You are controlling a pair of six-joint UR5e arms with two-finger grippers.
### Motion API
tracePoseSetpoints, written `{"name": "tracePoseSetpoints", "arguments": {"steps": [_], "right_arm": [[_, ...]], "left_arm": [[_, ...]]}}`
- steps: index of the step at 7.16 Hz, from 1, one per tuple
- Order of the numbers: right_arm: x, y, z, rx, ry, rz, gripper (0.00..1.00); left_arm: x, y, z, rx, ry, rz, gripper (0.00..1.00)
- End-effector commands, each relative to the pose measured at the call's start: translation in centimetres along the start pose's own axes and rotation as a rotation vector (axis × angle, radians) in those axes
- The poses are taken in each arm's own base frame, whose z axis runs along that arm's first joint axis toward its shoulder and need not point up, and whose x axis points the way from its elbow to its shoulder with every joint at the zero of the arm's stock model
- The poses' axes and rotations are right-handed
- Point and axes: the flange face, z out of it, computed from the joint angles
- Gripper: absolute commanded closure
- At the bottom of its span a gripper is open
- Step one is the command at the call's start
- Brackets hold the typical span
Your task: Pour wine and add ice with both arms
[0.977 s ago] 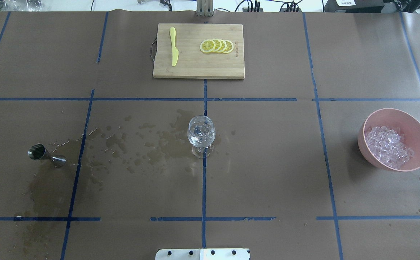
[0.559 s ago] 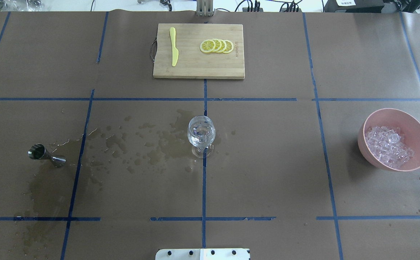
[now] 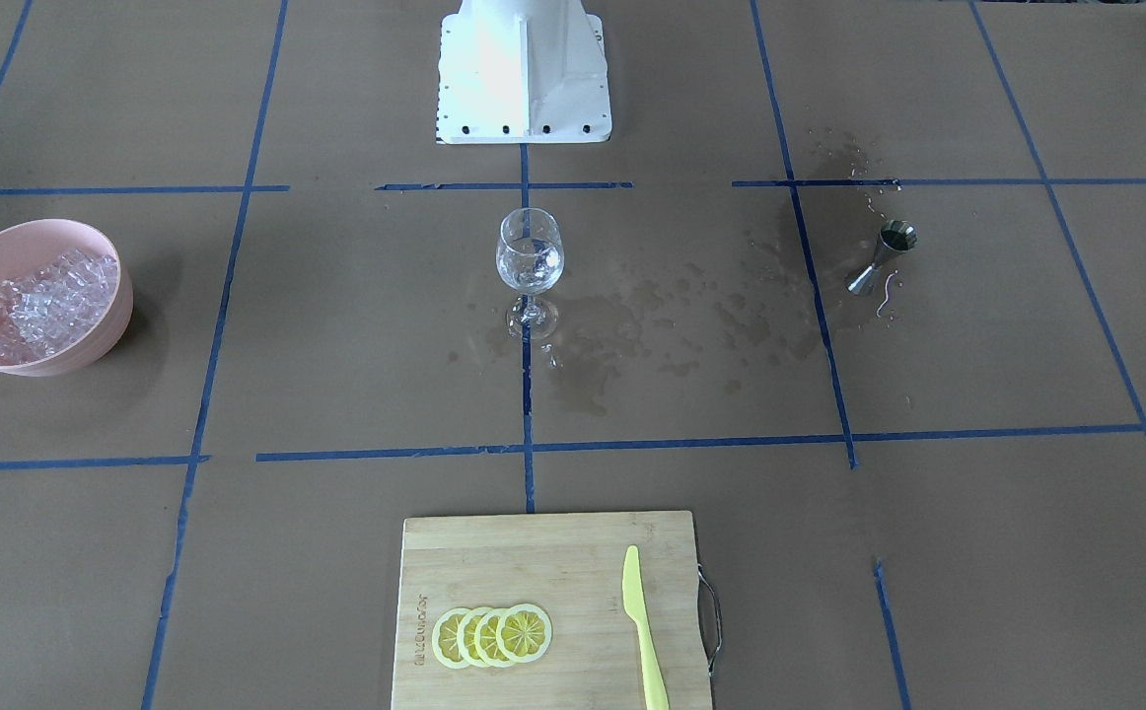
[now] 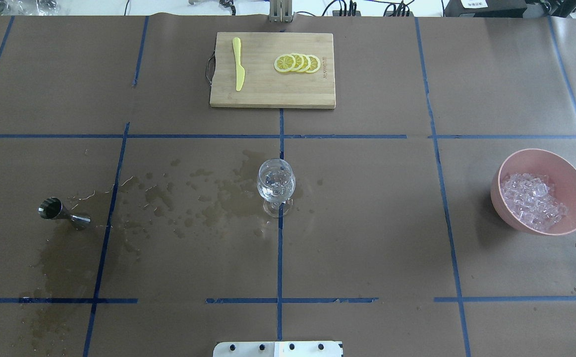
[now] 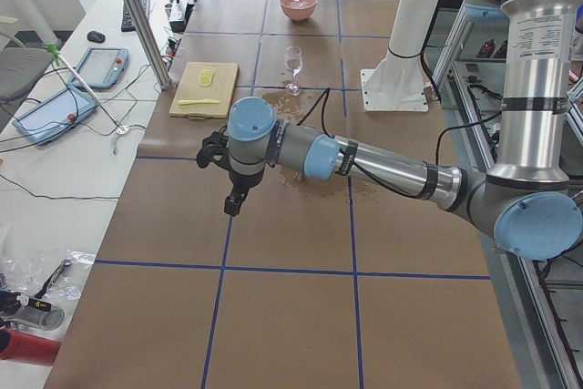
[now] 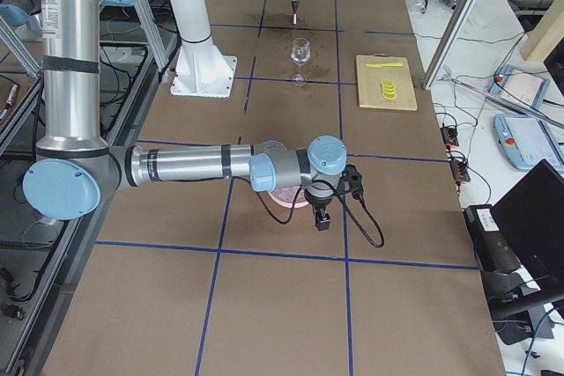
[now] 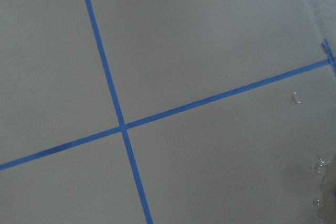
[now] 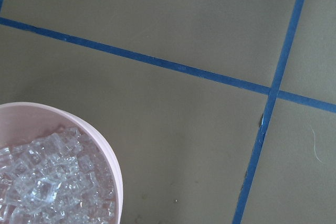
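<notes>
Left pincer (image 5: 233,203), seen only from the end of the bench (image 5: 273,316), hangs over bare surface. I cannot tell whether it is released or clenched, and its wrist camera shows little but crossed blue tape (image 7: 123,127). Right pincer (image 6: 322,220), equally unreadable from the side, hangs by the rim of the round pink bowl (image 4: 573,174). The bowl's heap of small, glassy clear ice cubes (image 4: 532,201) fills one corner of the right wrist view. Clear stemmed wine glass (image 4: 276,184) stands upright at the bench centre on a tape line, well apart from both arms. Something clear glints inside it. I judge that a little colourless wine (image 3: 530,266) is there, though I cannot separate liquid from ice. Dark steel hourglass-shaped jigger (image 4: 63,213) stands upright on the robot's left, at the edge of wide wet stains (image 4: 218,201) that reach the glass foot. Hazards, as I judge them:
- Damp paper under the foot may let the tall glass skid or topple if nudged.
- Slick cubes may squirt from a closing pincer and scatter.
- A descent too close to the rim could tilt the bowl.
</notes>
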Motion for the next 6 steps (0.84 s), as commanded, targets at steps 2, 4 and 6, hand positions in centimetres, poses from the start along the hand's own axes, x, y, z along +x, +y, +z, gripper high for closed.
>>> {"name": "tracePoseSetpoints", "arguments": {"steps": [2,4,6], "right_arm": [[-1.0,-0.2,0.1,0.011,-0.054,-0.021,0.00],[-1.0,-0.1,0.4,0.006,-0.055,-0.019,0.00],[-1.0,-0.1,0.5,0.003,-0.056,-0.020,0.00]], "left_arm": [[10.5,-0.1,7.4,0.143,0.090,-0.054,0.01],[16.3,5.1,12.0,0.287,0.126,-0.094,0.04],[17.8,11.0,14.9,0.397,0.062,-0.101,0.01]]}}
